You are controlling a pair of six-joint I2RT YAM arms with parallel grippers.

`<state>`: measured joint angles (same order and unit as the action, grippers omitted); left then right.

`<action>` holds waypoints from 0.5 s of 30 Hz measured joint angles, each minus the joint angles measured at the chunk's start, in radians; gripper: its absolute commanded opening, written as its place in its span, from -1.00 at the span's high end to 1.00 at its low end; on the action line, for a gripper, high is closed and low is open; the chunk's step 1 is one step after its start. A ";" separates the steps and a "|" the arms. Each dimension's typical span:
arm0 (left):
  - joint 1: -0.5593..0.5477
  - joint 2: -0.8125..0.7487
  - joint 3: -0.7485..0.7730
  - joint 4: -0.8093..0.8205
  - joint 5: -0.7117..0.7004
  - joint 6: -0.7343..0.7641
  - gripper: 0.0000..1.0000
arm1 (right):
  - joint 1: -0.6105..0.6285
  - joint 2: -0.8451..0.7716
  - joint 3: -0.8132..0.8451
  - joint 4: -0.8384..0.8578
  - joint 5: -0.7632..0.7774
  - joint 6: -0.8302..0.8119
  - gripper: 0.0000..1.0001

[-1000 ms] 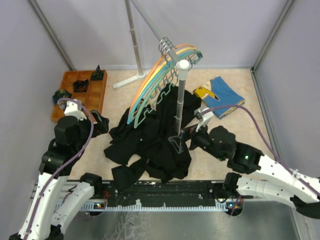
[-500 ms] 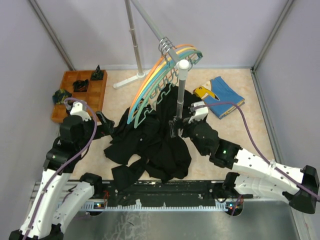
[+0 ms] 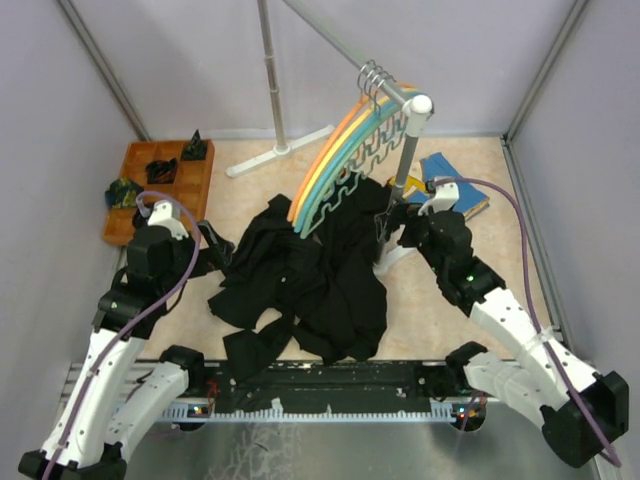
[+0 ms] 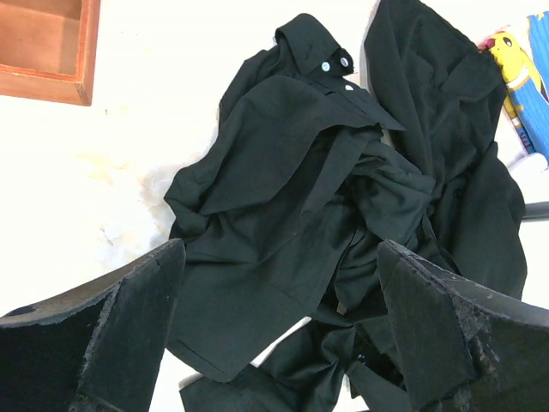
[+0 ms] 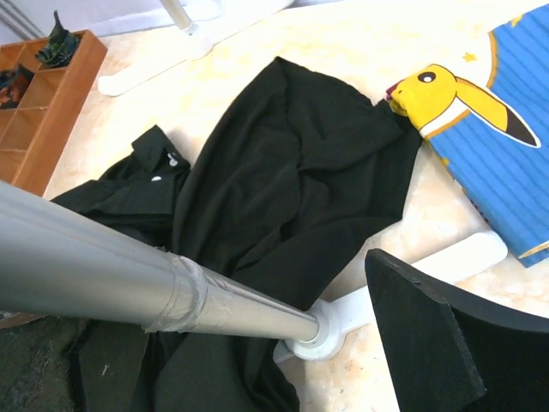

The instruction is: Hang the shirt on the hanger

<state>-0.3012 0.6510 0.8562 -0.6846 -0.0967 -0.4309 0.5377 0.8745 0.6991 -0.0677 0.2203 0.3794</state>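
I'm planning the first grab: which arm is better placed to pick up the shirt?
Left. The left hand hovers open directly over the crumpled shirt; the right hand is beside the rack pole, at the pile's edge.

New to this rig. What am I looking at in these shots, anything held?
Two robot arms bolted at the table's near edge. The wide shot looks down from above and behind: left arm left, right arm right. The other two come from a camera on each wrist; the dark wedges are that arm's own jaws. On the table: a black shirt heaped with other black clothes, a blue-and-yellow garment, a wooden tray. The orange hanger hangs among other hangers on a rack. Both jaws stand open, holding nothing; the right ones sit close to the rack's pole.
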 measured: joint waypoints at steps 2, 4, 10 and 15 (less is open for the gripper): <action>0.000 0.007 -0.003 0.006 0.008 0.000 -0.98 | -0.049 0.010 0.002 -0.003 -0.046 -0.002 -0.98; 0.000 0.017 -0.006 0.013 0.016 -0.002 -0.99 | -0.102 0.037 0.011 -0.007 -0.104 -0.006 -0.98; 0.000 0.055 -0.007 0.024 0.040 -0.004 -0.98 | -0.253 0.155 0.082 -0.006 -0.208 -0.022 -0.98; 0.000 0.060 -0.014 0.033 0.056 -0.008 -0.98 | -0.289 0.253 0.162 -0.007 -0.234 -0.051 -0.98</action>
<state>-0.3012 0.7105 0.8417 -0.6518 -0.0402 -0.4389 0.2489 1.1278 0.8612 -0.0750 -0.0135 0.3286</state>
